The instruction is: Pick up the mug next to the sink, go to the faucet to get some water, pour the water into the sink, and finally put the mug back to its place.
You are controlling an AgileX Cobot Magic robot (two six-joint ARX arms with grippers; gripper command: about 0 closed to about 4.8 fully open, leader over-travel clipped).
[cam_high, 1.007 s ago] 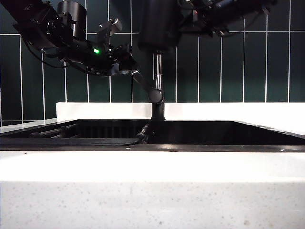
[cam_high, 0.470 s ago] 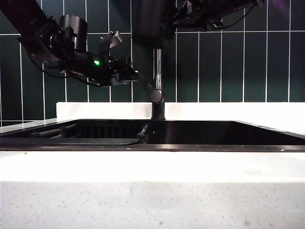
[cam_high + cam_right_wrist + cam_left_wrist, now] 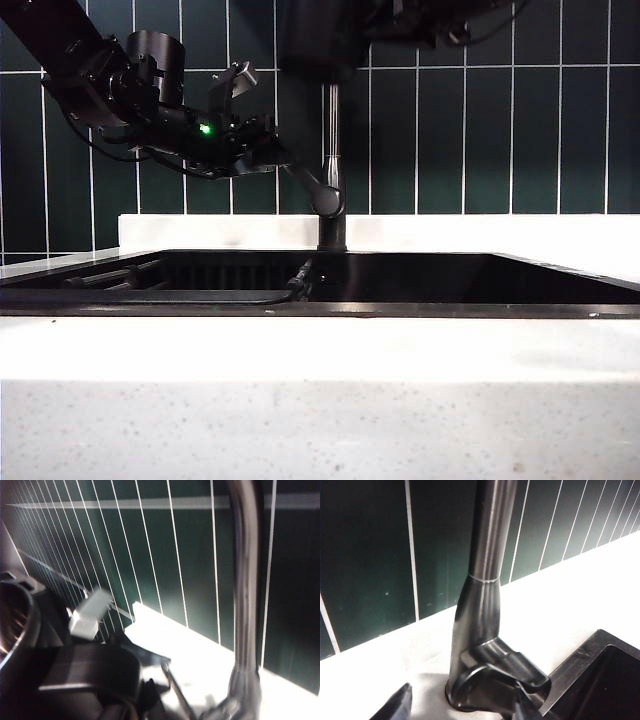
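The black mug (image 3: 320,40) hangs at the top of the exterior view, over the faucet (image 3: 333,150), with my right gripper (image 3: 385,25) shut on it from the right. In the right wrist view the mug's rim (image 3: 22,625) and handle (image 3: 90,672) fill the near side, and the faucet pipe (image 3: 245,580) stands beyond. My left gripper (image 3: 272,150) is open at the upper end of the faucet's lever (image 3: 305,185). In the left wrist view its fingertips (image 3: 397,707) stand either side of the lever (image 3: 510,665), below the pipe (image 3: 487,545). The sink (image 3: 420,275) lies below.
Dark green tiles (image 3: 460,140) form the wall right behind the faucet. A white ledge (image 3: 500,232) runs along the back of the sink, and the speckled countertop (image 3: 320,400) fills the front. A dark slatted rack (image 3: 120,278) lies in the sink's left part.
The mug has risen with my right gripper, now partly cut off by the top edge. My left gripper has sunk a little toward the lever, still open.
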